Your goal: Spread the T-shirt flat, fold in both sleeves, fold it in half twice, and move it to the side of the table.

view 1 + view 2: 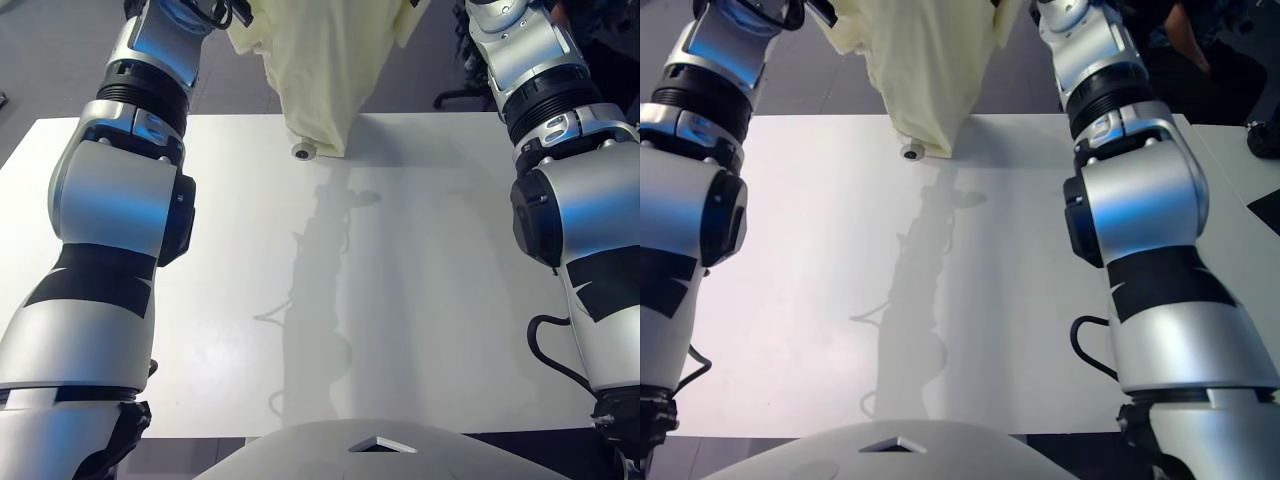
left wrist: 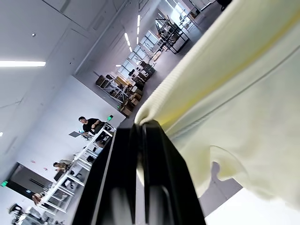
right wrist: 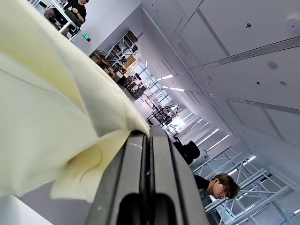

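Note:
A pale yellow T-shirt [image 1: 315, 60] hangs in the air over the far edge of the white table [image 1: 400, 300], its lowest hem just touching the tabletop. Both arms are raised at the far side, one at each upper corner of the cloth. In the left wrist view my left gripper [image 2: 143, 124] is shut on a fold of the T-shirt [image 2: 234, 93]. In the right wrist view my right gripper [image 3: 147, 133] is shut on another edge of the T-shirt [image 3: 51, 112].
A small round white and grey object [image 1: 303, 151] lies on the table by the hanging hem. The table's front edge runs near the bottom of the eye views. A black chair base [image 1: 462, 97] stands beyond the far right corner.

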